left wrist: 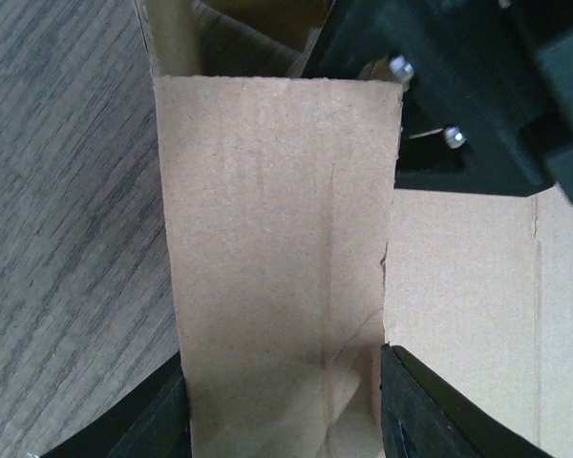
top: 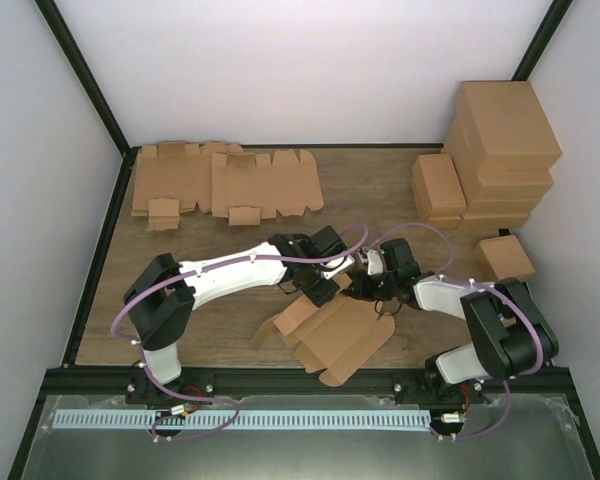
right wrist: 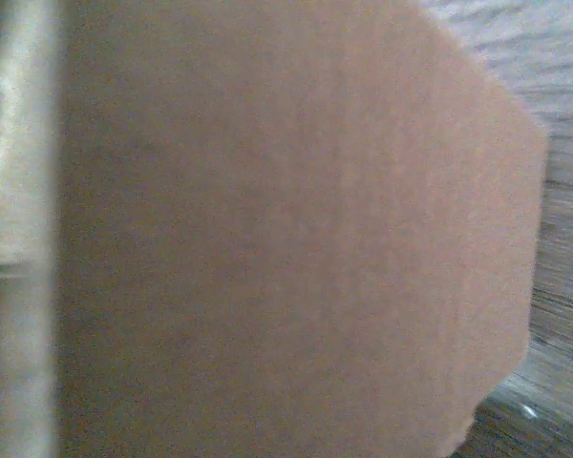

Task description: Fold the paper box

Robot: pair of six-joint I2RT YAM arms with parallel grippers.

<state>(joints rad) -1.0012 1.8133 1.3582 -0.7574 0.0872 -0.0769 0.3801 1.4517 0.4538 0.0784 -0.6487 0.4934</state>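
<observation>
The paper box (top: 338, 338) lies half-formed on the table (top: 400, 200), well apart from the pile of flat blanks (top: 225, 185), on the arms' side of it and off to its right. Some of its panels are raised, while others are splayed flat.

Both grippers meet at the box edge that faces the pile. In my left wrist view, the left gripper (left wrist: 282, 420) has an upright cardboard panel filling the space between its fingers (left wrist: 430, 415). The panel touches both of them, so I read that as clamped on the box. The right gripper (top: 365, 288) sits just beside it, on the side away from the pile's middle. Its wrist view shows only blurred cardboard pressed close to the lens. Its fingers do not show, and I cannot tell how its jaws stand.

These are my worries from here:
- The held panel already shows a wrinkle low down by one finger. More squeeze or a twist could buckle it off the crease line.
- The two wrists are almost touching, so any sideways correction by either could knock the other.
- I am blind on the right side, so a flap could be pushed the wrong way without my seeing it.
- If the left grip lets go early, the panel will probably spring flat again.
- The box is light and could skid away from the pile toward the near rail.
</observation>
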